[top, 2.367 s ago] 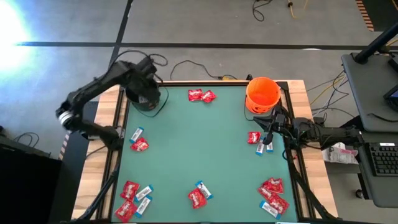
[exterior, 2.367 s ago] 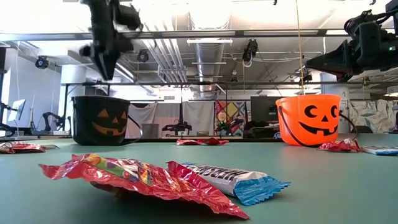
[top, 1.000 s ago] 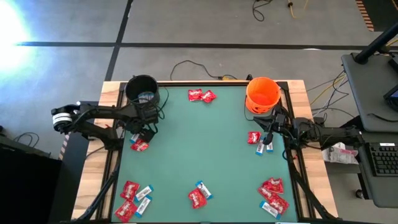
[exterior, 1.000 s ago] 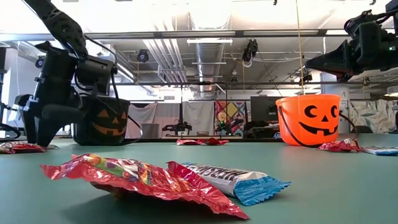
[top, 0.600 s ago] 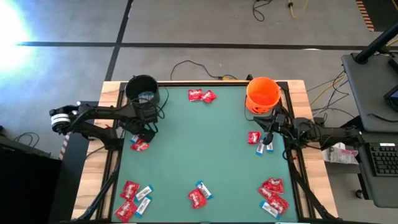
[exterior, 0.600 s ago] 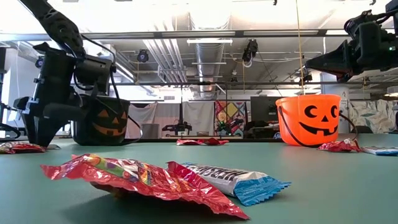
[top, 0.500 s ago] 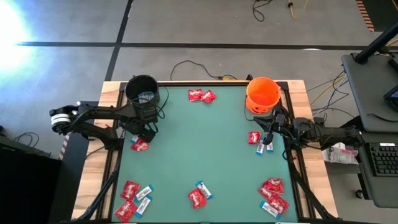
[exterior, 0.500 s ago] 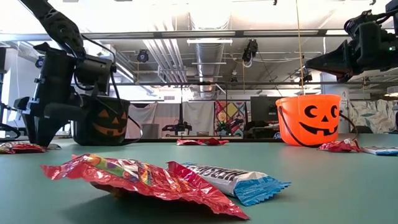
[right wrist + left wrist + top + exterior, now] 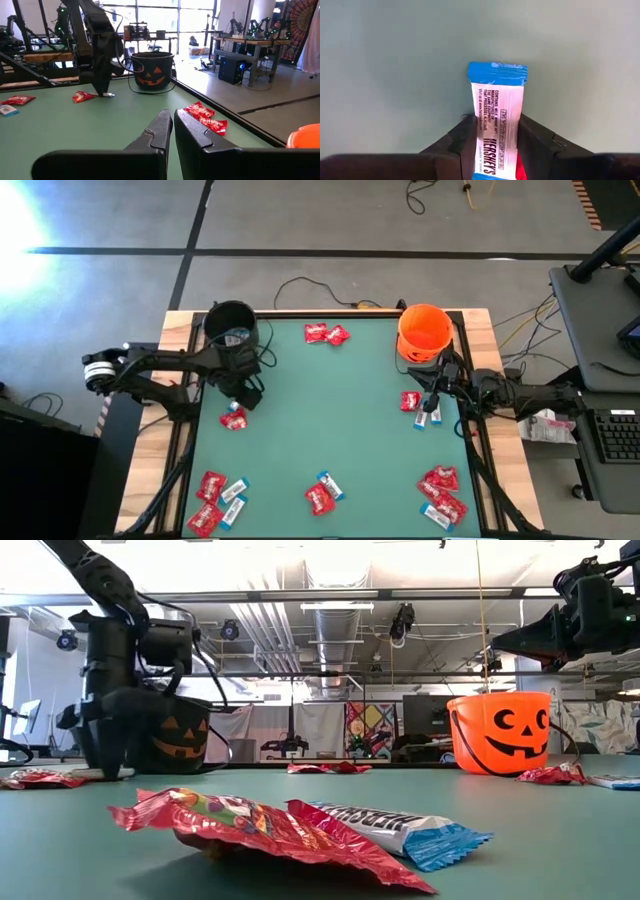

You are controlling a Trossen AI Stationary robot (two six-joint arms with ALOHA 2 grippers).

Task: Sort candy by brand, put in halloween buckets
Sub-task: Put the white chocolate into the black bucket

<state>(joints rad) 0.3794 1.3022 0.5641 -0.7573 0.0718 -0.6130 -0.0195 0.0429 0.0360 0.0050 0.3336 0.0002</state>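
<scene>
The left gripper (image 9: 246,394) pinches a white-and-blue bar (image 9: 498,130) between its fingers (image 9: 540,145), which grip the bar's lower half while the blue end sticks out past the tips. Held this low, the bar could pivot or slide free on the way to the black bucket (image 9: 230,326), just behind the fingers. The left arm reaches in level from the table's edge, wrist bent so the fingers point down. A red packet (image 9: 234,420) lies just ahead of them. Far right, the right gripper (image 9: 433,392) waits well above the table beside the orange bucket (image 9: 423,332), fingers pressed nearly together, over a bar (image 9: 428,416)
</scene>
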